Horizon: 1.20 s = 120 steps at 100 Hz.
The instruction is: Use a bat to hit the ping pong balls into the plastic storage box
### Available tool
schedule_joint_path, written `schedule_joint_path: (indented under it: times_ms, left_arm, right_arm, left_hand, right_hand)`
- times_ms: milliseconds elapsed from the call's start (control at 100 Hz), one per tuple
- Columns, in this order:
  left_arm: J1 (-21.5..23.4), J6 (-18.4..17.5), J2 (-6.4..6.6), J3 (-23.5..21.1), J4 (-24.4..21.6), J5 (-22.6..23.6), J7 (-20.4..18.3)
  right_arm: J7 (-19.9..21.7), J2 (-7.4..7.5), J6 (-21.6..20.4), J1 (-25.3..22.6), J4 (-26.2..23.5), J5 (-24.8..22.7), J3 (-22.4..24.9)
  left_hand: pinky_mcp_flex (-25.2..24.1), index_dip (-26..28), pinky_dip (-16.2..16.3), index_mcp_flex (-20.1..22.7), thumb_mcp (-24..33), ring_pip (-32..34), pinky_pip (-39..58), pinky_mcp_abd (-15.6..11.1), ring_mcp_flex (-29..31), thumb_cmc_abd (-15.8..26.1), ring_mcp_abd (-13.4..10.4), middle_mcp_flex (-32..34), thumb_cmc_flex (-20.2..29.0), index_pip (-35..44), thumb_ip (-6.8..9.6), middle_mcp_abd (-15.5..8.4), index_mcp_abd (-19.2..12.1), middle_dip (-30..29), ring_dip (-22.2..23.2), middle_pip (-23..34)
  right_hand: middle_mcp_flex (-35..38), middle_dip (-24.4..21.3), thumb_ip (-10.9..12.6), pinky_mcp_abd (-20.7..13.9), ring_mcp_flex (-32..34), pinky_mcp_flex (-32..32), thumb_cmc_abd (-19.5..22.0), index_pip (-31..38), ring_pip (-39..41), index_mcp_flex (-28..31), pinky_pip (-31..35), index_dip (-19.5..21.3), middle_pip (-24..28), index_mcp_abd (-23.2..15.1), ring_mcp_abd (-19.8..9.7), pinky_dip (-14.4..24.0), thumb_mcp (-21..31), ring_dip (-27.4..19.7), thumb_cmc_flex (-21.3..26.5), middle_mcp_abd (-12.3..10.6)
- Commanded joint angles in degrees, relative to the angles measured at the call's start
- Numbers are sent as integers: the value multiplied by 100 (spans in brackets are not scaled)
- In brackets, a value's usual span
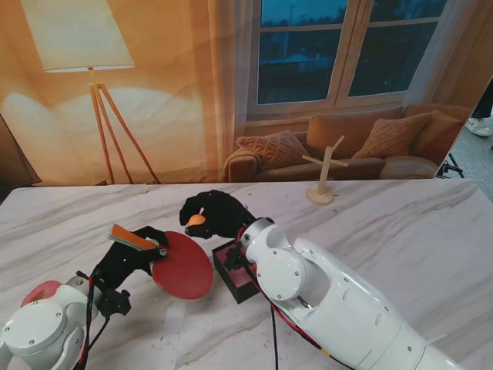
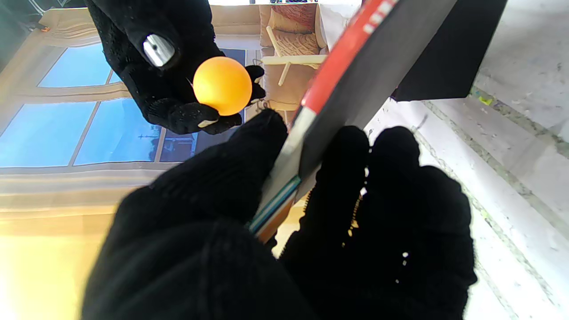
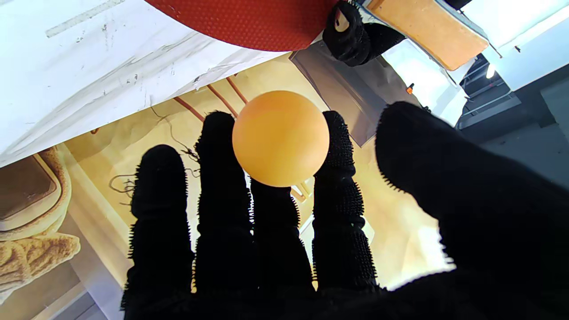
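My left hand (image 1: 127,258) is shut on the bat's orange handle (image 1: 131,237). The red blade (image 1: 182,266) hangs just over the table beside the dark plastic storage box (image 1: 231,266), which my right arm partly hides. My right hand (image 1: 219,212) is held palm down a little farther from me than the blade, with an orange ping pong ball (image 1: 196,220) held at its fingertips. In the left wrist view the ball (image 2: 222,85) sits in the right hand (image 2: 151,66) beyond the bat's edge (image 2: 351,84). In the right wrist view the ball (image 3: 281,138) is held at the fingertips, with the blade (image 3: 249,20) beyond.
A small wooden stand (image 1: 325,173) is upright at the far side of the marble table (image 1: 400,223). A pinkish object (image 1: 42,291) lies by my left arm near the table's left edge. Cables run along both arms.
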Motion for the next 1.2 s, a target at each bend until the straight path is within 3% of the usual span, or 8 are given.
schedule_joint_path:
  times_ms: [0,370,700,1190]
  left_arm:
    - [19,-17,-21,-9,1,12,-67]
    - [87,66,-21,-47,-93,85,-25]
    - [152,49,-15,-109,-162,126,-27]
    - [369,-156,-8,-266,-427,238,46]
  right_arm:
    - [103,-5,37,14,24,-8,-4]
    - [241,29,156,41,-15,2,-1]
    - [278,68,180,-17,-49,-50,100]
    - [506,310,-47,-414,-1,-486,737]
  left_hand:
    - [-167,-38,45,138,437,57,-132,-513,-53,160,312,-188,403,102,-55,-824,-27,23,25,-327]
    - [-149,-30,59,159,483,89,-120,-504,-28,134,316,-173,395,120,-53,-801,-7,35,38,-300]
    - [-149,-33,68,160,512,104,-120,-494,-29,127,325,-175,382,123,-60,-794,-1,30,44,-283]
    - [-71,-29,90,165,565,156,-75,-478,26,101,331,-148,343,134,-68,-778,9,12,55,-243]
  right_hand:
    - [-278,-57,362,5,-265,-212,106,-241,-189,-214,-143,182,-106,-5,-219,33,40,-43,-217,-110]
    - [-729,-118,363,-43,-865,-742,137,-711,-642,-683,-583,208,-349,18,-199,40,-334,-145,-583,-162]
    - [-799,-145,383,-82,-930,-770,190,-784,-771,-713,-697,246,-409,8,-199,100,-415,-156,-619,-166]
    - [-737,-159,394,-103,-896,-721,238,-790,-750,-591,-667,298,-410,30,-200,226,-459,-125,-622,-127]
